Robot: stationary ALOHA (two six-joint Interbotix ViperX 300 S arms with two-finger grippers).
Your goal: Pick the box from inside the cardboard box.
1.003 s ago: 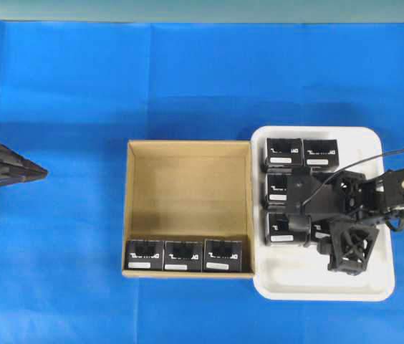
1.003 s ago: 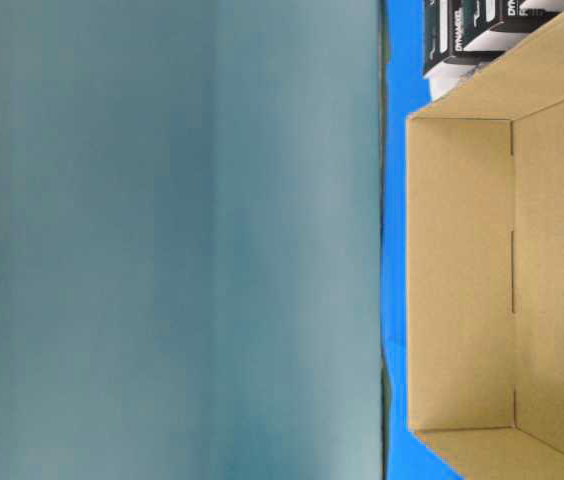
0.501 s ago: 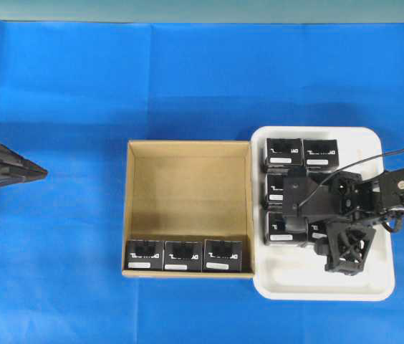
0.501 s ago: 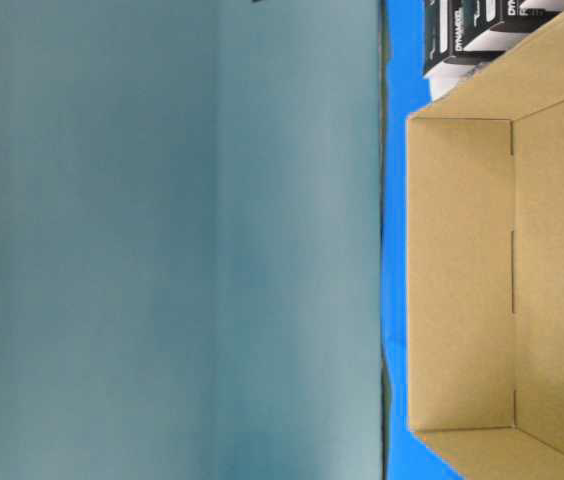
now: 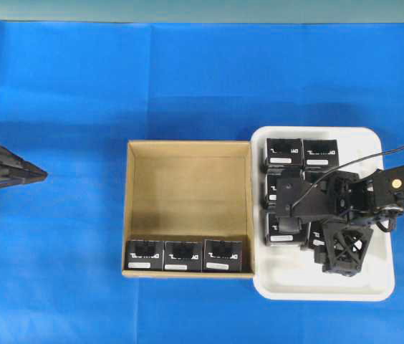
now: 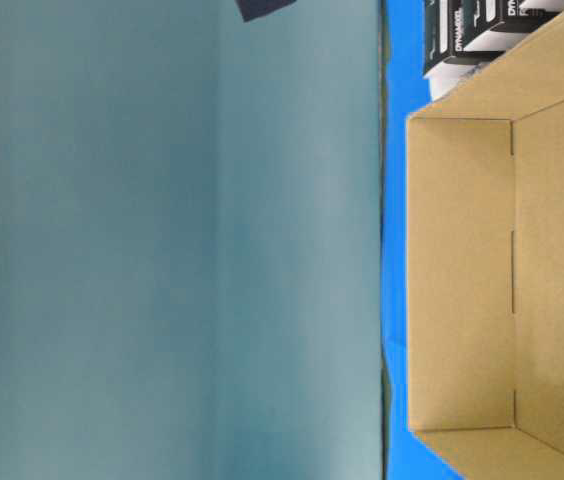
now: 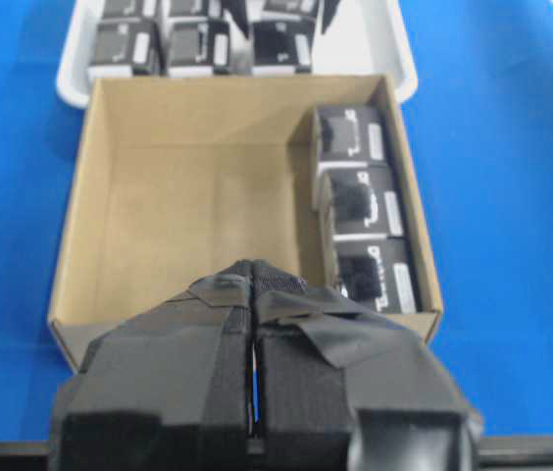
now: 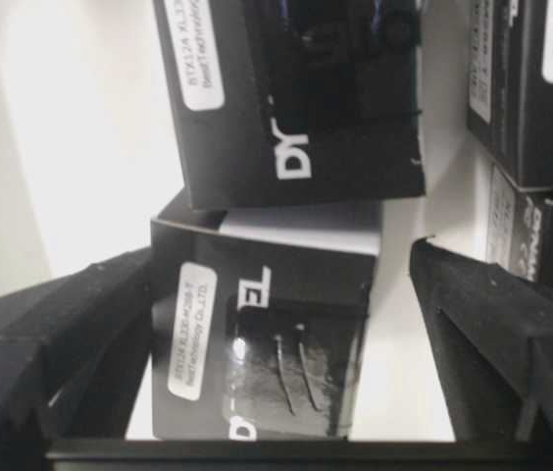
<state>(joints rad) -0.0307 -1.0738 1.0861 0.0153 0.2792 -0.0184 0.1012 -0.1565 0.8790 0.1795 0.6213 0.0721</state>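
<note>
The right pincer (image 8: pixel 276 392) stands wide over the white tray (image 5: pixel 374 287), its two fingers (image 8: pixel 51 334) spread to either side of a black box (image 8: pixel 257 343) that lies between them. There is a clear gap on the right side; on the left, contact cannot be told. A second black box (image 8: pixel 296 98) lies just beyond it, and more are stacked at the right edge of the wrist view. From overhead, the right arm covers part of the cluster of boxes in the tray.

The left pincer (image 7: pixel 253 392) is pressed closed, holding nothing, and hangs well apart at the left side of the blue desk (image 5: pixel 188 86).

The cardboard box (image 5: pixel 188 154) sits just left of the tray, touching it. Three black boxes (image 5: pixel 184 255) stand in a row along its near wall.
</note>
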